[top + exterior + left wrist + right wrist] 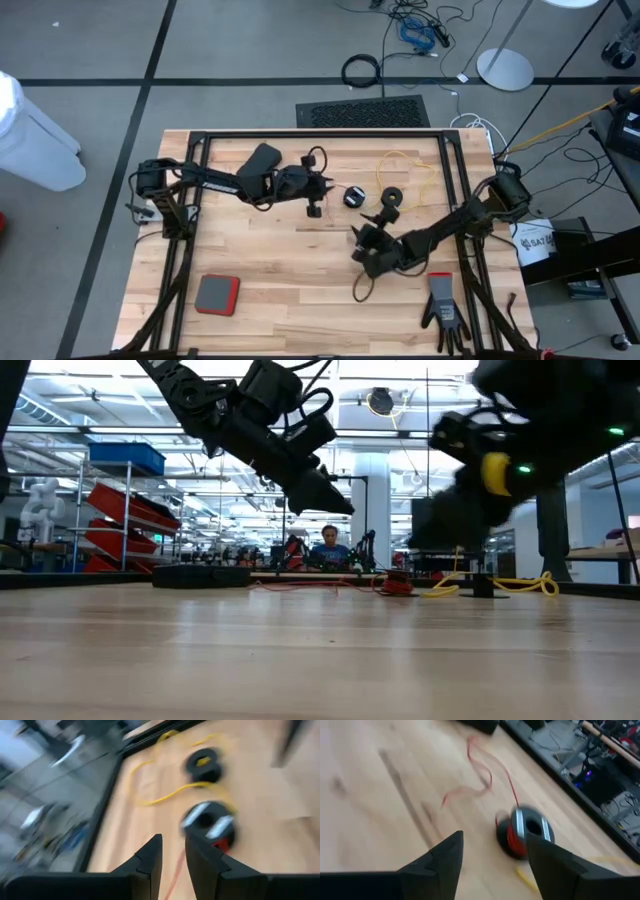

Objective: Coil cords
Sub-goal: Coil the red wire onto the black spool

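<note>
A small black reel with a silver face and red winding (pixel 525 836) lies on the wooden table (pixel 300 270) near its middle (pixel 353 196). A thin reddish cord (pixel 485 770) trails loose from it across the wood. A second black reel (pixel 204 764) sits just to its right (pixel 390 200), and its thin yellow cord (pixel 405 165) lies in loose loops toward the far right. My left gripper (pixel 173 855) hovers left of the first reel (pixel 315 208), its fingers a narrow gap apart around nothing. My right gripper (pixel 492 855) hangs half open on the near side of that reel (pixel 362 235).
A red and grey pad (pixel 217 294) lies near the front left. A black glove (pixel 443 310) lies at the front right. A dark flat object (pixel 262 160) sits at the far left by the left arm. Black frame rails (pixel 320 134) border the table.
</note>
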You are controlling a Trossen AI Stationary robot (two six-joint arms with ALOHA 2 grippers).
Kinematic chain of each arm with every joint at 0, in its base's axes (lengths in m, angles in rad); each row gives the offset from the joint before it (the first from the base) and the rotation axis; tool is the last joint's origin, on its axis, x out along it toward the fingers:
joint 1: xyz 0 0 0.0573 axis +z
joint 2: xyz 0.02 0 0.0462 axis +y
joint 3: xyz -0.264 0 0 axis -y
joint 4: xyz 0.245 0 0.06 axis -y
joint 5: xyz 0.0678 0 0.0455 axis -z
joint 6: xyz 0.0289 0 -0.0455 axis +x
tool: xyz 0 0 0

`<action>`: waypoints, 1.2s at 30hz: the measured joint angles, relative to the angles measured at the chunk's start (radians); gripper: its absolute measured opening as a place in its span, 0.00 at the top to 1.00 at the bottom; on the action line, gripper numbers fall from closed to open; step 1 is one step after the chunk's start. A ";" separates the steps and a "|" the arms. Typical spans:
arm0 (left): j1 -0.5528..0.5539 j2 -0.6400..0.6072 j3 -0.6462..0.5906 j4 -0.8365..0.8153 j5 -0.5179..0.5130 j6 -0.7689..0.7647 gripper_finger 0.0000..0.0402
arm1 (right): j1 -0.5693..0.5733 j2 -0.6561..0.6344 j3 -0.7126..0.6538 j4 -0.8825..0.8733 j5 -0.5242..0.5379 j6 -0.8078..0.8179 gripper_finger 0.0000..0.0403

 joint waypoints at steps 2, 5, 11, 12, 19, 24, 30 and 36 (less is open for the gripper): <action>0.001 0.016 0.000 0.005 0.072 0.042 0.77 | 0.020 0.000 -0.002 -0.085 0.008 0.092 0.52; 0.001 0.057 0.000 0.027 0.116 0.117 0.77 | 0.040 0.000 -0.022 -0.149 0.028 0.197 0.55; -0.006 0.150 0.000 0.142 0.148 0.217 0.77 | 0.047 0.000 -0.064 -0.146 0.030 0.291 0.59; -0.009 0.166 0.000 0.171 0.158 0.231 0.77 | 0.047 0.000 -0.069 -0.143 0.030 0.300 0.60; -0.028 0.296 0.036 0.309 0.182 0.365 0.77 | 0.046 0.000 -0.079 -0.127 0.043 0.313 0.60; -0.052 0.375 0.105 0.313 0.155 0.383 0.77 | 0.045 0.000 -0.079 -0.118 0.061 0.313 0.60; -0.080 0.417 0.156 0.368 0.048 0.455 0.72 | 0.045 0.000 -0.079 -0.115 0.061 0.313 0.60; -0.080 0.416 0.177 0.304 0.054 0.461 0.71 | 0.045 0.000 -0.079 -0.112 0.062 0.312 0.60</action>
